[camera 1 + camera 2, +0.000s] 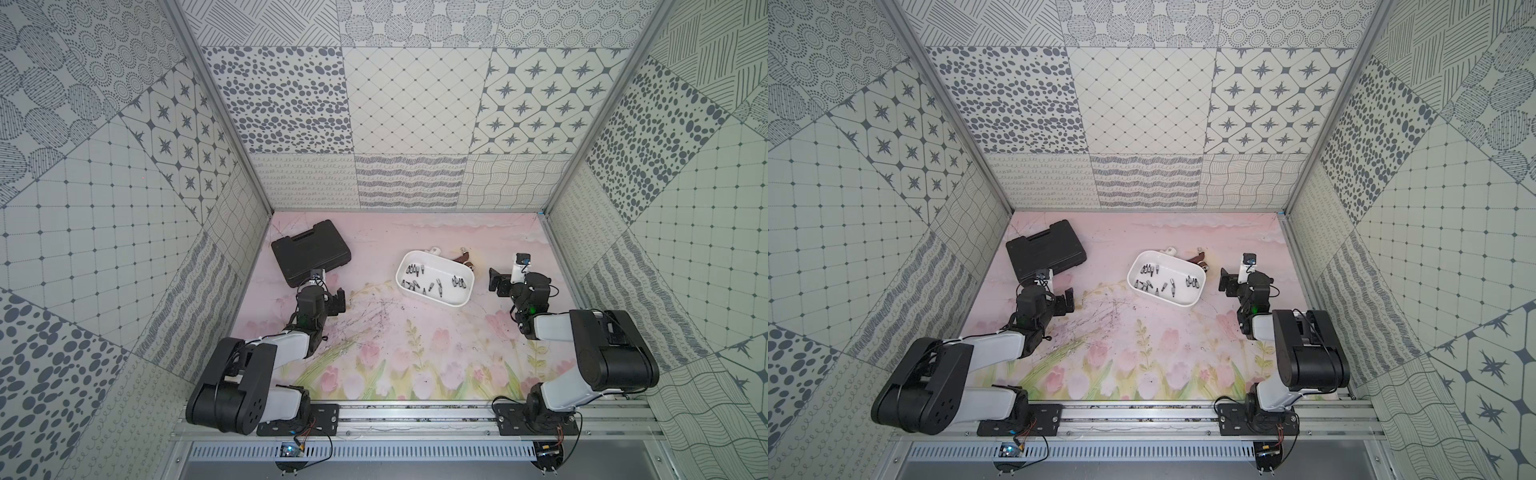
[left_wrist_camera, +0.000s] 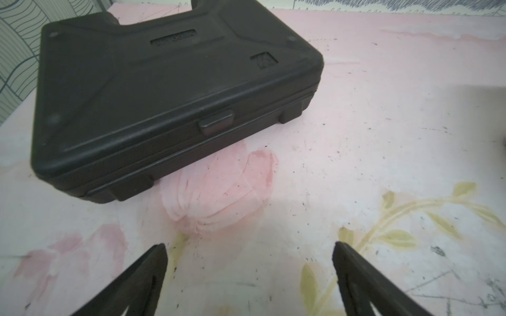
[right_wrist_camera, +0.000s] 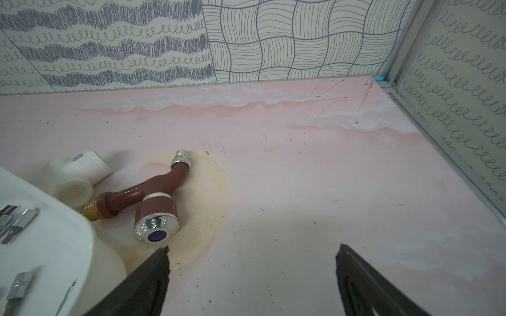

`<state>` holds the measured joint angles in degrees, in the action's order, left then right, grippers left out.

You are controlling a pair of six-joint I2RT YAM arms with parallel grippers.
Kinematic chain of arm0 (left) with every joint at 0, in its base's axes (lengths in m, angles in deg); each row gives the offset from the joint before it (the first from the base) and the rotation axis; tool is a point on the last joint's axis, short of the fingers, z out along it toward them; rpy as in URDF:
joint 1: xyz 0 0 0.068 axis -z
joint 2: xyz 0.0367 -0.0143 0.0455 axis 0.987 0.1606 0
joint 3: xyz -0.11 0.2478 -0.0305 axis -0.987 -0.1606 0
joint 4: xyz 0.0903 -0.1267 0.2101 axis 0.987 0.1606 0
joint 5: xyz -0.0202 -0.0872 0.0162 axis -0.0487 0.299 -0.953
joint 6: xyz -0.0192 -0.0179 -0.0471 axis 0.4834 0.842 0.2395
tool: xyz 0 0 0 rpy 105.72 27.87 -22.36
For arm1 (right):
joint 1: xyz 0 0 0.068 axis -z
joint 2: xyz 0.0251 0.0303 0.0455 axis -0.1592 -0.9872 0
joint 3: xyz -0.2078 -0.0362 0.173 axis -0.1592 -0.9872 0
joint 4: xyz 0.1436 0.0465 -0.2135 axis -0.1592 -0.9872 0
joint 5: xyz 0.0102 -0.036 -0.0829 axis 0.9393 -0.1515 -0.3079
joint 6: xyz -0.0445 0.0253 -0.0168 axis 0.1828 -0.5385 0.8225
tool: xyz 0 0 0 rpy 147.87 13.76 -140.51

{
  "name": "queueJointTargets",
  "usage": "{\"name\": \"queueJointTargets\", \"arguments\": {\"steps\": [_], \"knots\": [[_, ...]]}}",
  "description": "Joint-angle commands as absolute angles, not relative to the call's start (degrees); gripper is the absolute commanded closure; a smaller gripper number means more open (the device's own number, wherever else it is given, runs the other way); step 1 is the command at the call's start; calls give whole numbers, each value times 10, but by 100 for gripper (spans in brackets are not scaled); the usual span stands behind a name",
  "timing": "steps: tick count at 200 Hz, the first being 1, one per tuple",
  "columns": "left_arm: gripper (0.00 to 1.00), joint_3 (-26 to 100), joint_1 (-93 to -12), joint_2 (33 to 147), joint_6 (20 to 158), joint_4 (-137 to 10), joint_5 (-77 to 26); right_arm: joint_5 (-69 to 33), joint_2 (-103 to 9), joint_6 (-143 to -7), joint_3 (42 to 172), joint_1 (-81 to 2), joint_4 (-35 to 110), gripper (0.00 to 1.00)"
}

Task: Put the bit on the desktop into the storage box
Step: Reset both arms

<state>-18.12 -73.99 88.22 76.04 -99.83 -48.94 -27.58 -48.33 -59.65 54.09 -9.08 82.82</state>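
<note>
My left gripper and right gripper stand apart, empty. I fear a careless reach beside the storage box would spill its bits.

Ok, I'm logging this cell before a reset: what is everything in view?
desktop: one, pale pink with tulips, scratched, under everything
storage box: one, white, back, right of centre
bits: over ten, exact count unclear, silver, in the storage box
tool case: one, black, shut, back left
pipe fitting: one, white, behind the storage box
tap: one, brown, chrome-faced knob, beside the pipe fitting
left gripper: one, black fingers apart, empty, near the tool case
right gripper: one, black fingers apart, empty, right of the storage box
</note>
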Motion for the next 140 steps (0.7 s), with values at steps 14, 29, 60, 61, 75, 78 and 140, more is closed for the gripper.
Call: {"name": "queueJointTargets", "arguments": {"steps": [14, 29, 60, 61, 75, 78, 140], "knots": [[1, -180, -741, 958, 714, -1179, -441, -268, -480, -600, 541, -92, 843, 3], [1, -158, -752, 974, 719, -1167, -437, -269, -480, -600, 541, -92, 843, 3], [1, -121, -796, 963, 762, -1072, -382, -269, -480, -600, 541, -92, 843, 4], [1, -122, -796, 964, 762, -1071, -381, -269, -480, -600, 541, -92, 843, 3], [1, -124, -795, 968, 760, -1085, -381, -270, -480, -600, 541, -92, 843, 3], [1, -123, -796, 967, 761, -1078, -381, -270, -479, -599, 541, -92, 843, 3], [1, -123, -795, 966, 761, -1080, -381, -279, -480, -591, 544, -102, 836, 3]]}}
